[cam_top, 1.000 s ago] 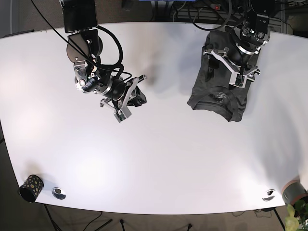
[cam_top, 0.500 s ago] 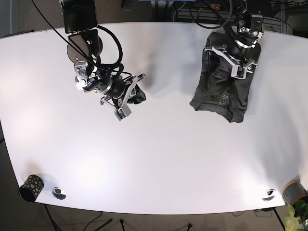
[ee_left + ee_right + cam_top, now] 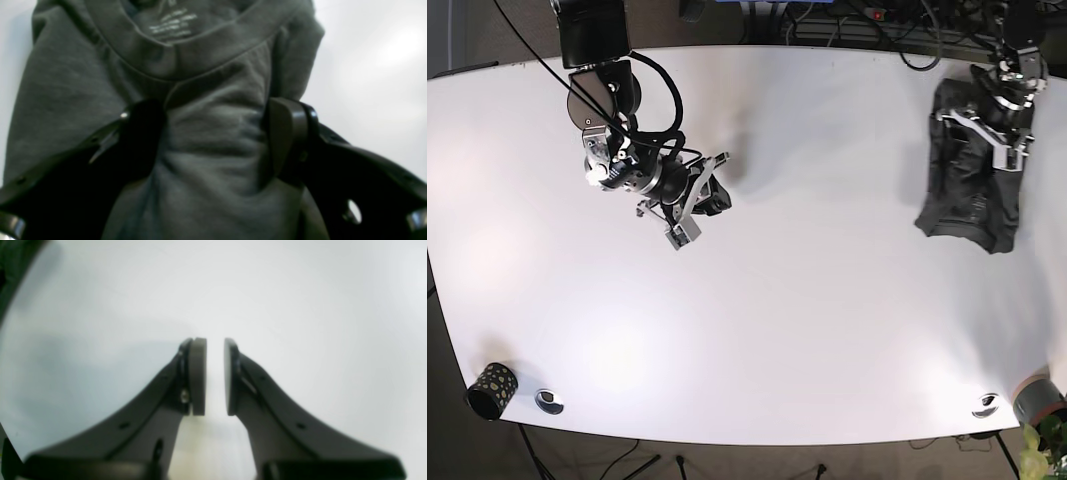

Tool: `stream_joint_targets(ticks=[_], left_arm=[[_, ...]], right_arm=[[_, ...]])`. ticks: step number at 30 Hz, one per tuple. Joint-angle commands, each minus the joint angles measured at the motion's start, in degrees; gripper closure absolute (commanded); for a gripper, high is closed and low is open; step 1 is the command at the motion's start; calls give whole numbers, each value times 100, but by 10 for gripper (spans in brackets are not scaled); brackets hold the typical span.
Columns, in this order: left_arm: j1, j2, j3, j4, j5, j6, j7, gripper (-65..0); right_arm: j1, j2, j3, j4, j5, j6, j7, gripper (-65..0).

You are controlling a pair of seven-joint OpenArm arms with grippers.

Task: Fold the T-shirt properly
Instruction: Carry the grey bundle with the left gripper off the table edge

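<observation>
The dark grey T-shirt (image 3: 972, 170) lies folded in a compact bundle near the table's far right edge, collar and label (image 3: 170, 25) facing my left wrist camera. My left gripper (image 3: 980, 138) rests on the shirt's upper part with its fingers (image 3: 287, 140) spread wide, and wrinkled fabric (image 3: 213, 140) bulges between them. My right gripper (image 3: 689, 215) hovers over bare table at the left centre. Its pads (image 3: 197, 376) stand only a slim gap apart with nothing between them.
The white table (image 3: 777, 320) carries a patterned cup (image 3: 492, 390) and a metal disc (image 3: 549, 401) at the front left. A second disc (image 3: 986, 405) and a grey cup (image 3: 1039, 398) sit at the front right. Cables run along the back edge.
My left gripper has slid to the right with the T-shirt, shifting the bundle from right of centre toward the table's right edge. The right arm has barely moved.
</observation>
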Motion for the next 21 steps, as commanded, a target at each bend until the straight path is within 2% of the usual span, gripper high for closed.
stream_joint_targets(ticks=[1, 4, 11, 21], left_arm=[[-165, -253, -281, -608, 464, 45, 782, -453], [-604, -648, -676, -1487, 464, -174, 782, -453], [-1756, -1624, -861, -3219, 447, -737, 738, -453], [-2389, -2108, -826, -3351, 456, -1071, 747, -453]], right_arm=[[92, 22, 26, 111, 100, 16, 131, -76], [92, 22, 26, 119, 100, 16, 131, -75], [-22, 31, 26, 383, 92, 16, 131, -75], [-128, 40, 26, 700, 56, 7, 131, -75]])
